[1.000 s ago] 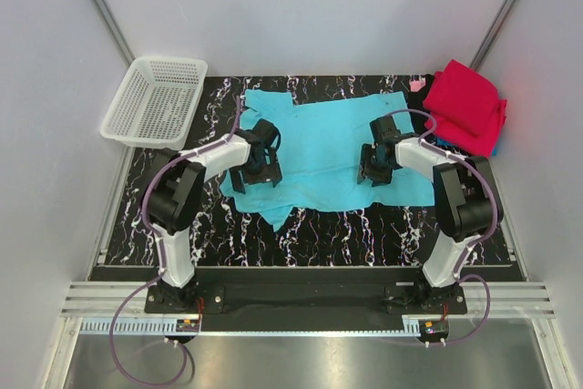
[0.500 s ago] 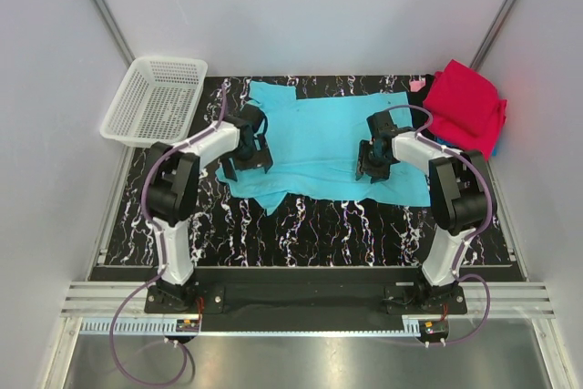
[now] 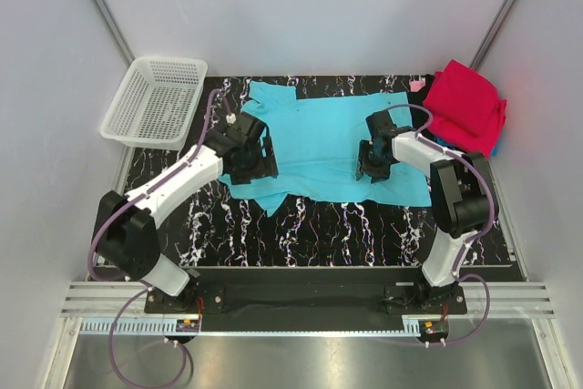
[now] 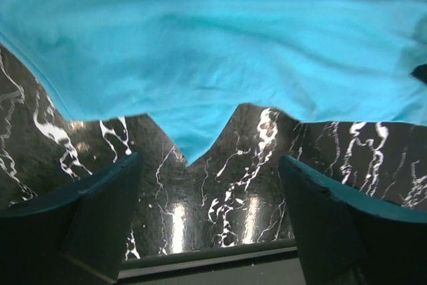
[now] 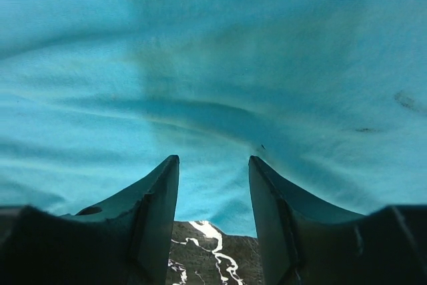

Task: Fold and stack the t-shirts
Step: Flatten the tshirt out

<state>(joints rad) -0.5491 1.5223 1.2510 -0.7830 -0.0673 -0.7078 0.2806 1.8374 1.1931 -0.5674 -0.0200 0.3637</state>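
While the turquoise shirt (image 3: pixel 328 134) lies spread flat across the middle of the counter (image 3: pixel 346 220), both arms reach over it, one at each side. The left fingers (image 4: pixel 87 218) are spread wide with nothing between them. In the left wrist view the shirt's hem and a pointed corner sit just past the tips, with bare counter below. The right fingers (image 5: pixel 157 211) are roughly halfway apart, cloth filling the view beyond them, nothing pinched as far as I can see. A red shirt (image 3: pixel 466 102) is heaped at the upper right, and a basket (image 3: pixel 155 97) sits upper left.
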